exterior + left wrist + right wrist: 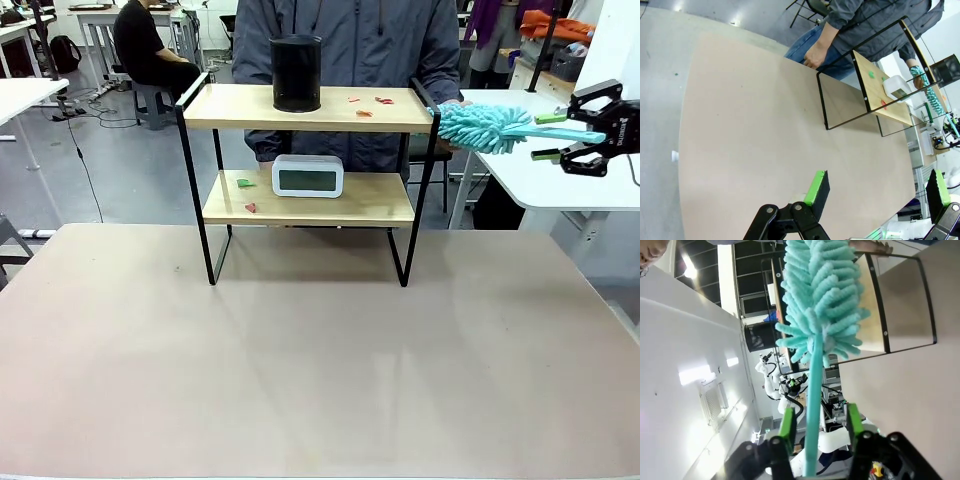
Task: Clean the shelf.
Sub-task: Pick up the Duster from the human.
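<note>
Shelf of two light wooden boards in a thin black metal frame (300, 121) stands at the far side of the beige table (300, 380). The right gripper (546, 137) has its jaws apart around the handle of a fluffy teal duster (480, 127), whose head is just beside the top board, with a person's hand (870, 246) at it. The left gripper (877, 187) is spread wide above the table.

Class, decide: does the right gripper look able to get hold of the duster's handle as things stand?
Probably yes: the handle lies between the right gripper's open jaws with nothing in the way; a person's hand holds the duster at its fluffy end.
</note>
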{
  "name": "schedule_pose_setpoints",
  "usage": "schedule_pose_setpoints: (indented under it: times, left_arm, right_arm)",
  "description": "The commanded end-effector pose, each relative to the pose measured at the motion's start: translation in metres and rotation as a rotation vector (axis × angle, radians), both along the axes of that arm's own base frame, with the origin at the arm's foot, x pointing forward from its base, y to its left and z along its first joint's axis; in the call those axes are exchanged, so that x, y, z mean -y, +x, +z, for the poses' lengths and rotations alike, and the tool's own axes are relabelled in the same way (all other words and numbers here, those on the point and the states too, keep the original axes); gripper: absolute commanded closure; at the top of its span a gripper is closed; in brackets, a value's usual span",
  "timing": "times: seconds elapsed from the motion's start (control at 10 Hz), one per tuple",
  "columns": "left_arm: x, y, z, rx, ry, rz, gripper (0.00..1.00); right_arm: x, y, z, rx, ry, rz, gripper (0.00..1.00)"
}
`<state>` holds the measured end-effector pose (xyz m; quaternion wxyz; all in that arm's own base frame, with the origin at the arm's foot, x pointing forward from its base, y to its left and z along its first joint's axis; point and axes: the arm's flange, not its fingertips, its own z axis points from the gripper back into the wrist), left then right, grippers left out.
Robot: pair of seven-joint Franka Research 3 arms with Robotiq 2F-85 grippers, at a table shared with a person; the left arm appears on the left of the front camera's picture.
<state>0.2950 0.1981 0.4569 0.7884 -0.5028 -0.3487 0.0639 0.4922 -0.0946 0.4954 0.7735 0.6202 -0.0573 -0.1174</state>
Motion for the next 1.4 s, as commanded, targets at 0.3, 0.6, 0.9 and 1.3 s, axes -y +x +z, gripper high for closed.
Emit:
schedule_pose_setpoints:
  times: [0.3, 0.6, 0.9, 1.3]
  left_arm:
    - [0.001, -0.001, -0.001, 0.030, -0.003, -0.002, 0.00]
    - [0.001, -0.001, -0.001, 0.030, -0.003, -0.002, 0.00]
    - [0.001, -0.001, -0.001, 0.030, -0.003, -0.002, 0.00]
    - [0.001, -0.001, -0.001, 0.030, -0.003, -0.002, 0.00]
  right_arm:
    - [-0.005, -0.001, -0.003, 0.031, 0.001, -0.011, 1.00]
    - [-0.004, 0.000, -0.003, 0.032, 0.002, -0.011, 1.00]
    - [-0.001, -0.002, -0.004, 0.042, -0.013, -0.018, 1.00]
    - [0.038, -0.099, 0.047, 0.290, -0.154, 0.071, 1.00]
